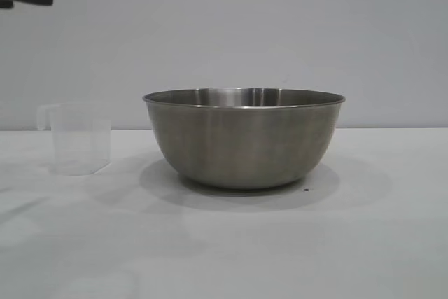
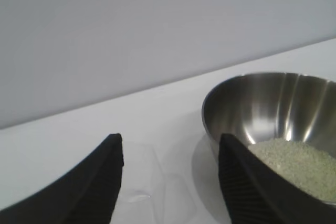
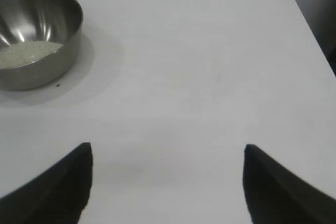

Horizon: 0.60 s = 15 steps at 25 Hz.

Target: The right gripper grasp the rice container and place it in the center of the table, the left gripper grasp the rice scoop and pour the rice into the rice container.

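Even, soft, diffuse light; white table (image 1: 364, 243) bright, slightly washed. Broad faint shadow rings the rice container (image 1: 243, 138) base. Streaked glare on its inner wall in both wrist views. Translucent rice scoop (image 1: 78, 138) low-contrast against wall. Near fingers (image 2: 100, 182) blurred.

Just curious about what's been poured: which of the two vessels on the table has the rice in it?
The steel bowl: pale rice lies in its bottom. The small clear plastic cup beside it looks empty.
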Motion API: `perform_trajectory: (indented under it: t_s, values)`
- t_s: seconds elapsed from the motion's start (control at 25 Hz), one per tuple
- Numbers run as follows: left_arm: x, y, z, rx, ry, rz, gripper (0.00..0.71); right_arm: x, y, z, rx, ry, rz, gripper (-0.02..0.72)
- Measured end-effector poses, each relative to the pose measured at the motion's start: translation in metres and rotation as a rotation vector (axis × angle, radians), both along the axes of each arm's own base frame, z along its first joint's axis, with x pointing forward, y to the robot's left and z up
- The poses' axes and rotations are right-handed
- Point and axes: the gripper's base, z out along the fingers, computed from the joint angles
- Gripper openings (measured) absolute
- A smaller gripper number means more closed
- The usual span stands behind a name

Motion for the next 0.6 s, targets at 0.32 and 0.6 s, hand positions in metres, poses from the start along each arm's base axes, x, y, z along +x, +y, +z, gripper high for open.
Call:
perform_trajectory:
  t_s: [0.32,0.6]
  values:
    - [-0.004,0.006,0.02,0.063,0.196,0.056,0.386,0.0,0.0,0.0,0.0,0.0,0.0,0.505]
    - [-0.013,0.015,0.045,0.13,0.357,0.113,0.386,0.0,0.0,0.0,0.0,0.0,0.0,0.505]
